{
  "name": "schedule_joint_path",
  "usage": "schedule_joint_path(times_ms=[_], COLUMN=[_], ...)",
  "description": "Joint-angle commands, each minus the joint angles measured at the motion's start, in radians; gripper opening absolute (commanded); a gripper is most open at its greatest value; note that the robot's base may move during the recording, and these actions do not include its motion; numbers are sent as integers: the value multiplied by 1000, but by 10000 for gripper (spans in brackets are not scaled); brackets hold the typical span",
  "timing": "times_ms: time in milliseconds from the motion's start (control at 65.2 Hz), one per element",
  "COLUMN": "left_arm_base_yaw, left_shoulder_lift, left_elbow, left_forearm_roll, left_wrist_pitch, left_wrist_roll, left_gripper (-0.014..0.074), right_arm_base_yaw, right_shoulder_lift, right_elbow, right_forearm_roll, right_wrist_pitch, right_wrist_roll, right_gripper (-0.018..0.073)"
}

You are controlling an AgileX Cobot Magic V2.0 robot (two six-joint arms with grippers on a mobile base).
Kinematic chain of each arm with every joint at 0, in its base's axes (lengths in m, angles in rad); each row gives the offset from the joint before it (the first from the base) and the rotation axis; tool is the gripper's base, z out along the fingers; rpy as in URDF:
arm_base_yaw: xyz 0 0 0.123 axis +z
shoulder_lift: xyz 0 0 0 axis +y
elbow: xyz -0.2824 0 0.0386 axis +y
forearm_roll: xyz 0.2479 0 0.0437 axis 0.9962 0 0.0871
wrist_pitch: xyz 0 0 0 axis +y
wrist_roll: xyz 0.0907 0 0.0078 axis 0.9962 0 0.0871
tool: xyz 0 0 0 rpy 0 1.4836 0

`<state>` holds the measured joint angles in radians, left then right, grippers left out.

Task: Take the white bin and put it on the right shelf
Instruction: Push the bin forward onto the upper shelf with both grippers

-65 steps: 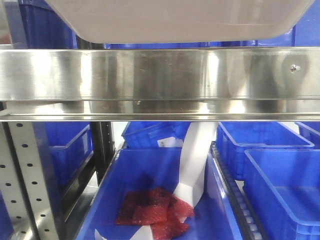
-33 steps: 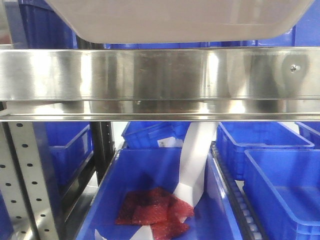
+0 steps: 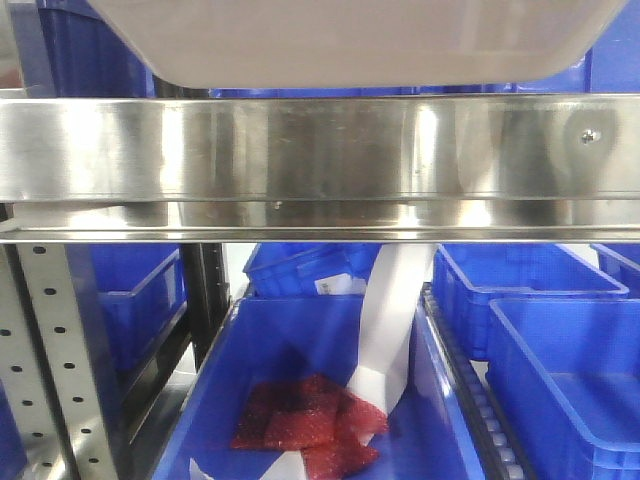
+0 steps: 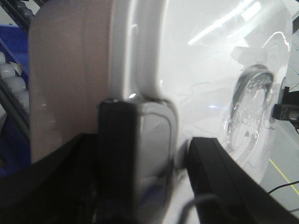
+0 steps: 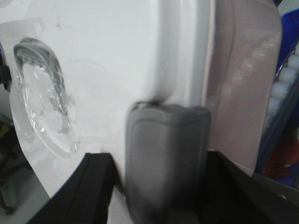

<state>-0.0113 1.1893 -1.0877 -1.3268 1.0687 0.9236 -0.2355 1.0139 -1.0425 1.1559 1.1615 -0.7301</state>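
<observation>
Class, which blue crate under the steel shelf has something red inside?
The front middle crate: red packets lie in it; the right-hand crate shows none.

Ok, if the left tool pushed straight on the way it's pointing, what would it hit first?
The white bin itself: the left tool is clamped on its edge, so nothing seems to lie between them.

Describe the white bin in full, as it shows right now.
The white bin is a large rounded tub of matte pinkish-white plastic with a glossy white inside, open at the top. The left gripper and right gripper each clamp its rim at opposite ends. In the front view its underside shows just above the steel shelf rail; whether it rests on the shelf cannot be told.
</observation>
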Motion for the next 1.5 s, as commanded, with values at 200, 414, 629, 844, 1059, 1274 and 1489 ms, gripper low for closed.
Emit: schedule_joint_path(times_ms=[200, 414, 629, 844, 1059, 1274, 1489], left_arm_base_yaw=[-23, -23, -23, -23, -23, -23, -23], left_shoulder_lift=[-32, -31, 19, 117, 189, 211, 212], left_elbow=[-33, -33, -33, -79, -172, -223, -223], left_forearm_roll=[-180, -197, -268, -274, -274, -289, -254], left_wrist_pitch=[86, -29, -53, -38, -56, -52, -82], left_wrist_roll=[1, 1, 1, 1, 1, 1, 1], left_gripper=[262, 262, 262, 262, 262, 262, 262], right_arm_base_yaw=[12, 12, 12, 12, 12, 12, 17], right_shoulder_lift=[54, 104, 174, 229, 265, 281, 281], right_elbow=[-33, -56, -114, -137, -137, -139, -140], right_forearm_roll=[310, 314, 329, 342, 381, 459, 469], right_wrist_pitch=[108, 84, 77, 36, -20, -8, -58], right_wrist_roll=[-14, -14, -14, -14, -14, -19, -52], right_gripper=[425, 425, 425, 425, 425, 425, 425])
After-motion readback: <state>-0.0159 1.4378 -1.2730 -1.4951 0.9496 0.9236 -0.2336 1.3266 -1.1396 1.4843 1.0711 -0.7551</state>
